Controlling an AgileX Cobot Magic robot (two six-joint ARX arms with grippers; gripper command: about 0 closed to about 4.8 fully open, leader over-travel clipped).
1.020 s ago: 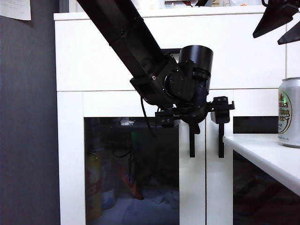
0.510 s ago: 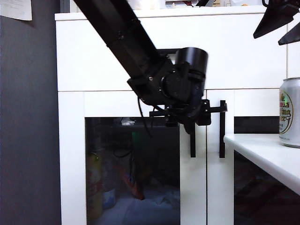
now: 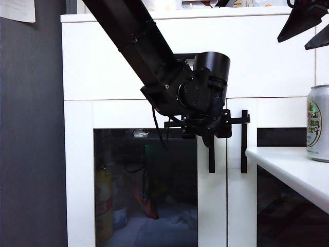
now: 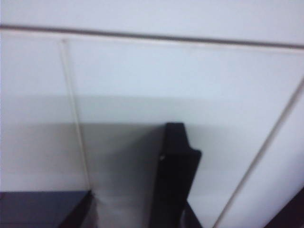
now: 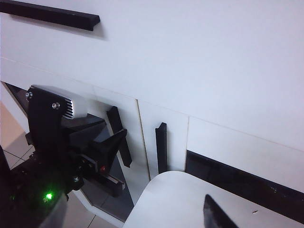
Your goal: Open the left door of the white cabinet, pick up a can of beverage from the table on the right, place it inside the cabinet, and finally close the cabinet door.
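The left end effector [image 3: 212,126], mid-frame, clamps the left door's [image 3: 149,180] bar handle [image 3: 211,154]. The right end effector [image 3: 304,25], upper right, hangs agape above the counter [image 3: 293,172].

The white cabinet's [image 3: 103,56] left door [image 3: 149,180] is shut; the can of beverage [image 3: 317,123] stands upright on the table [image 3: 288,164].

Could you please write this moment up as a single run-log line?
phase: open left door | left end effector: closed on door handle | door: shut | right end effector: open, raised | can of beverage: on table
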